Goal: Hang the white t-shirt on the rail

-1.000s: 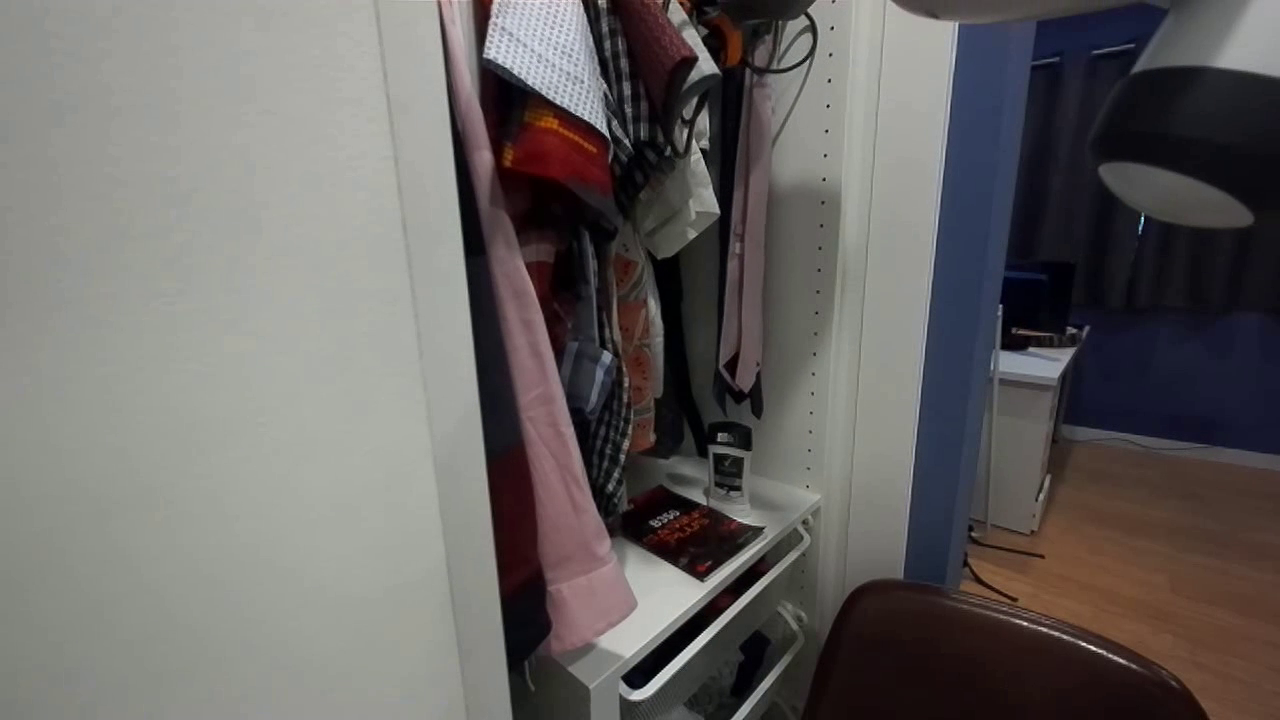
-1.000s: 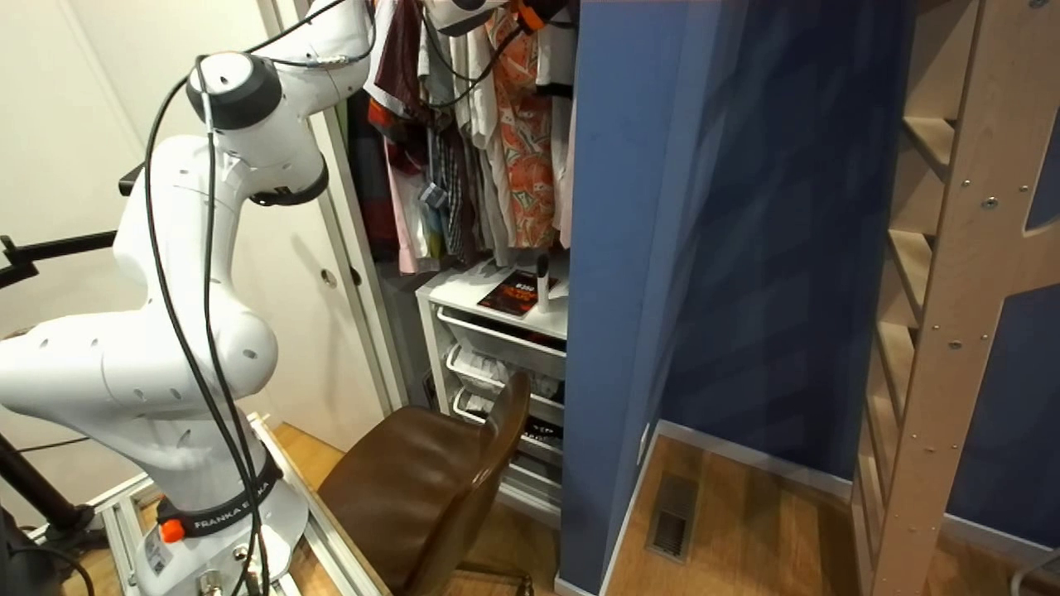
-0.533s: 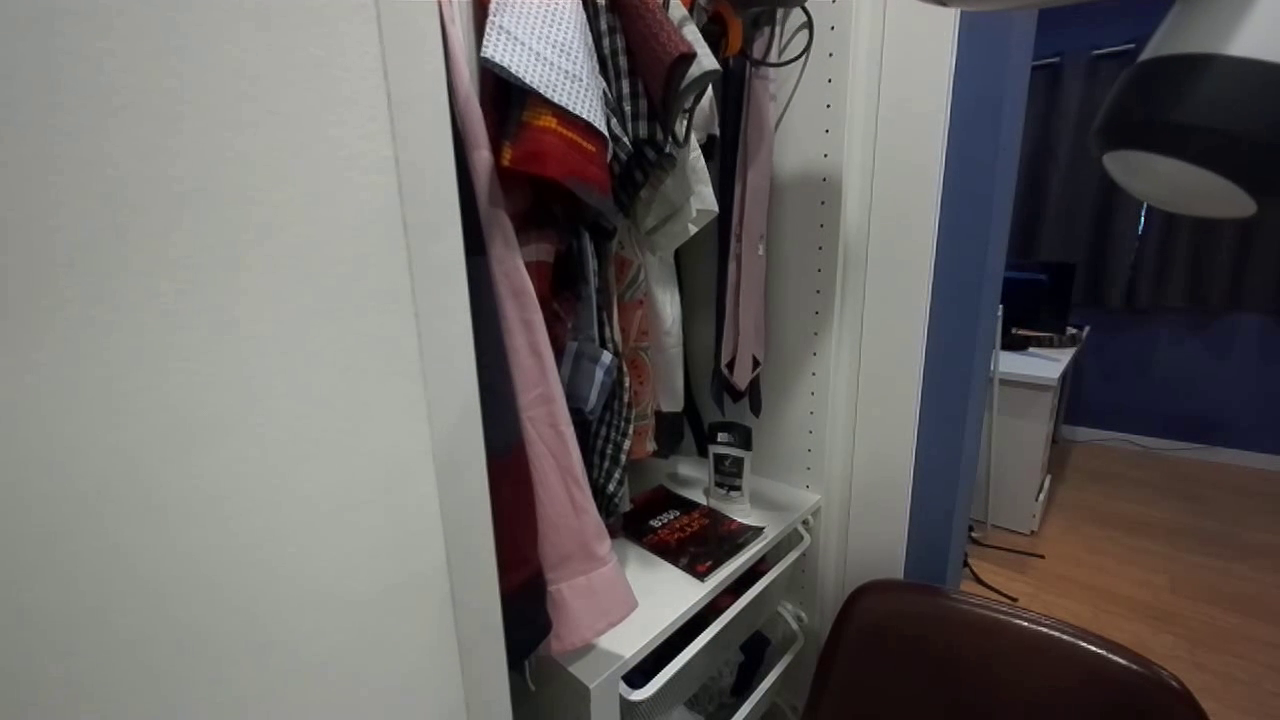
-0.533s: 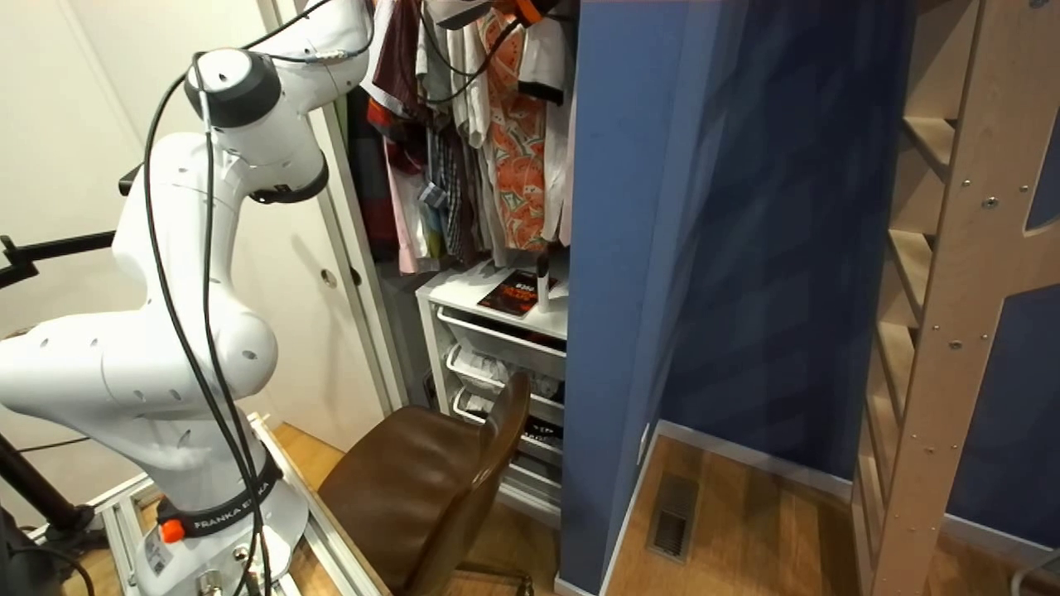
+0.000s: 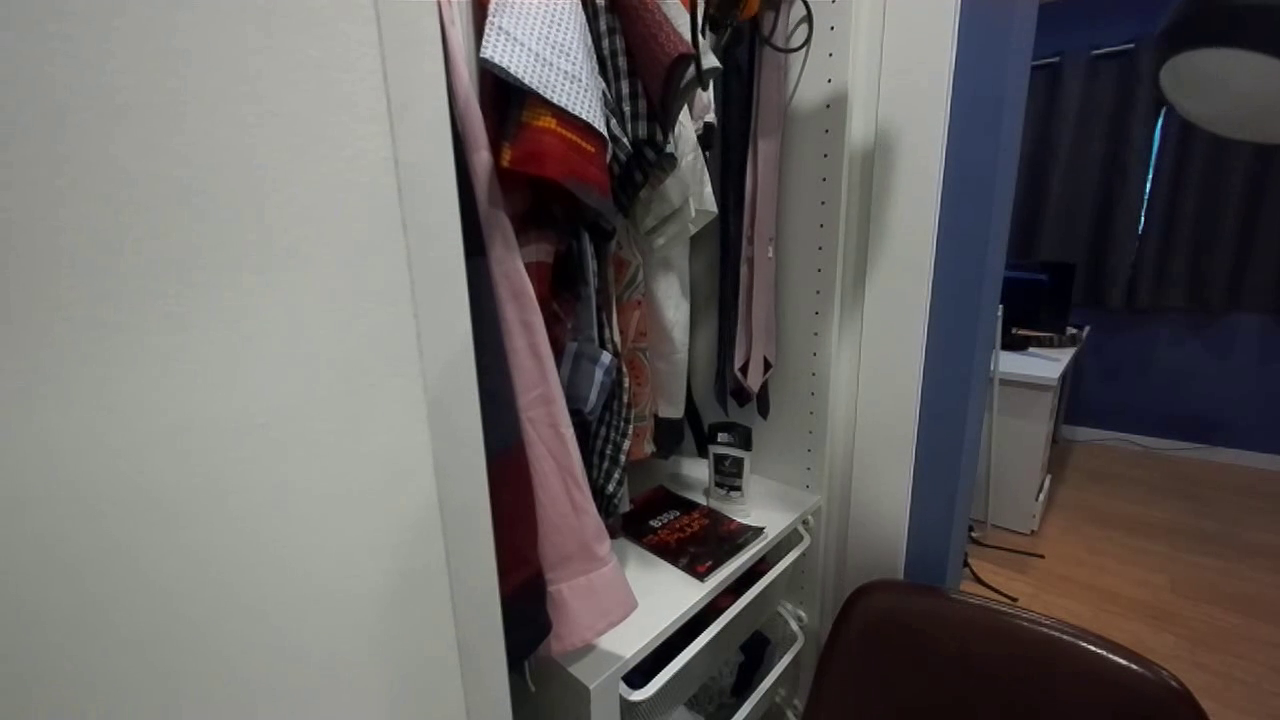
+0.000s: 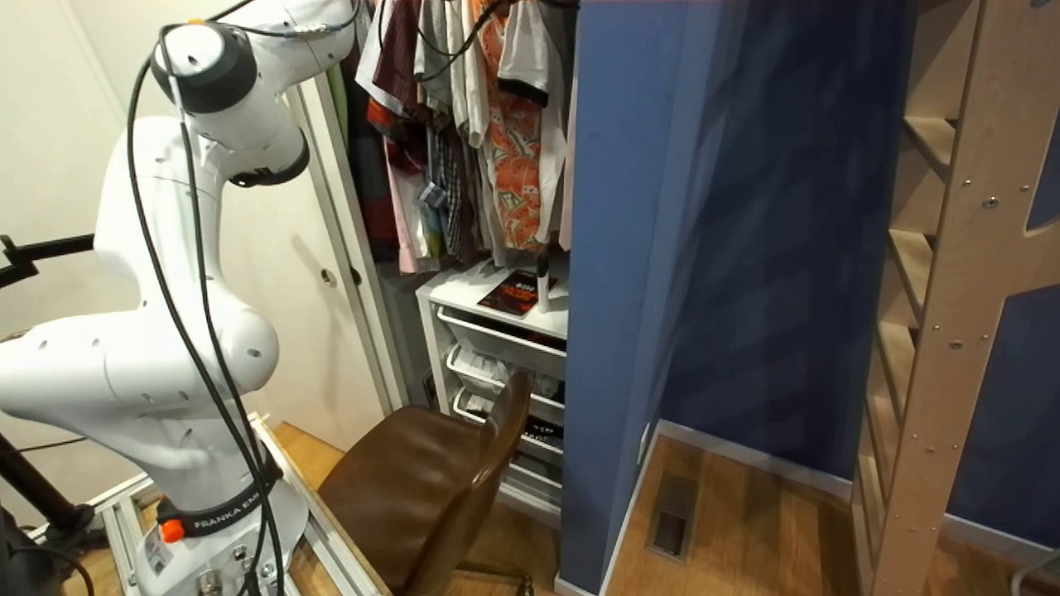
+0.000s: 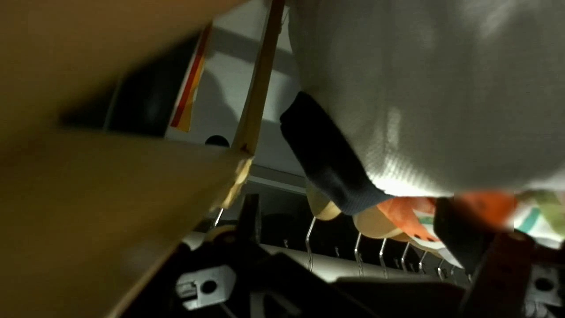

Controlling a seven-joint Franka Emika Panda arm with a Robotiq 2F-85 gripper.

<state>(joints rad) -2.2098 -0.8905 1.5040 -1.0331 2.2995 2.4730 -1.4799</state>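
In the wrist view the white t-shirt [image 7: 441, 97] fills the upper right, its dark collar [image 7: 340, 176] drooping towards the rail. A pale wooden hanger [image 7: 324, 205] shows just beneath that collar, and its metal hook reaches the rail [image 7: 329, 265]. My gripper [image 7: 351, 207] stands open below the collar, one dark finger [image 7: 251, 221] at left, the other at right, nothing pinched between them. Both exterior views cut the gripper off at the top. A white sleeve with a dark edge [image 6: 526, 50] hangs before the patterned orange garment [image 6: 517, 157]. The rail is out of both exterior views.
Several hanger hooks [image 7: 383, 256] line the rail. Blurred pale wood [image 7: 132, 212] looms close at left of the wrist view. Pink and dark ties [image 5: 762, 200] hang by the closet's side wall. Below stand a shelf with a magazine [image 5: 690, 530], a deodorant stick [image 5: 729, 465] and a brown chair [image 6: 414, 488].
The arm has risen and shifted a little. The gripper has opened. The white sleeve has come further into view and shifted left; the ties have swayed.
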